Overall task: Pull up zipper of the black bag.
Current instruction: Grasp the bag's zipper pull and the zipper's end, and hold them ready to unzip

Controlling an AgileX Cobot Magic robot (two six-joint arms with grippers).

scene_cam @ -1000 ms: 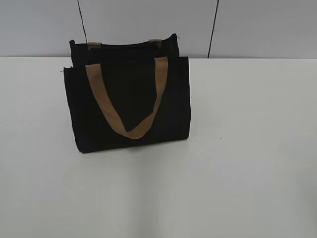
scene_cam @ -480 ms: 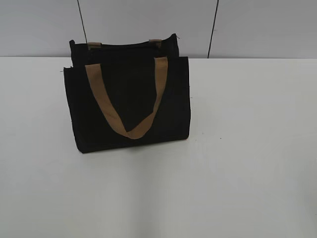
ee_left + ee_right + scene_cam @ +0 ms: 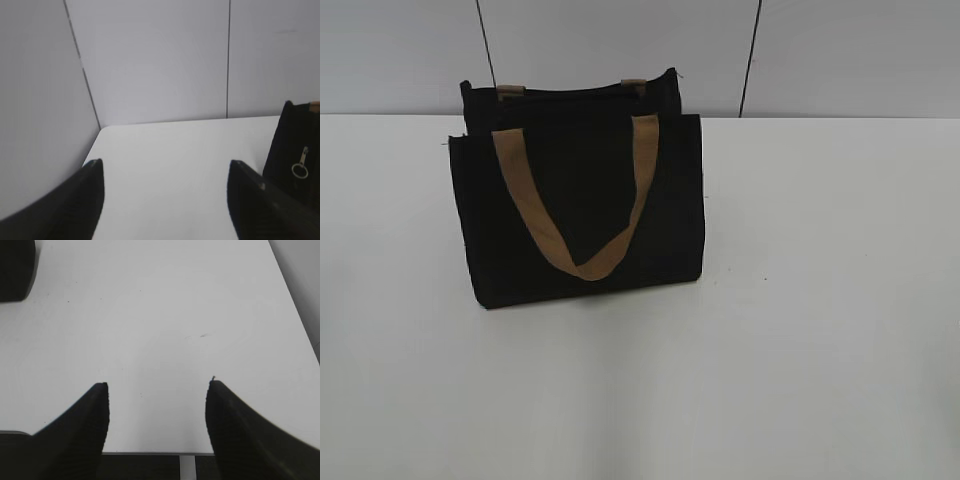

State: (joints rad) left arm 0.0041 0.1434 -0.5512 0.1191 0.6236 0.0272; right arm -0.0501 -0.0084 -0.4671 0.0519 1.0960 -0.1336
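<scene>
The black bag (image 3: 580, 200) stands upright on the white table (image 3: 800, 300), left of centre, with a tan handle (image 3: 575, 215) hanging down its front. In the left wrist view the bag's end panel (image 3: 295, 150) shows at the right edge with the zipper pull (image 3: 300, 165), a small silvery pull with a ring, hanging on it. My left gripper (image 3: 165, 165) is open and empty, left of the bag. My right gripper (image 3: 157, 387) is open and empty over bare table; a corner of the bag (image 3: 15, 267) shows at top left. Neither gripper shows in the exterior view.
Grey wall panels (image 3: 820, 50) stand behind the table. A side wall (image 3: 40, 100) meets the table's left edge in the left wrist view. The table's near edge (image 3: 150, 453) runs below my right gripper.
</scene>
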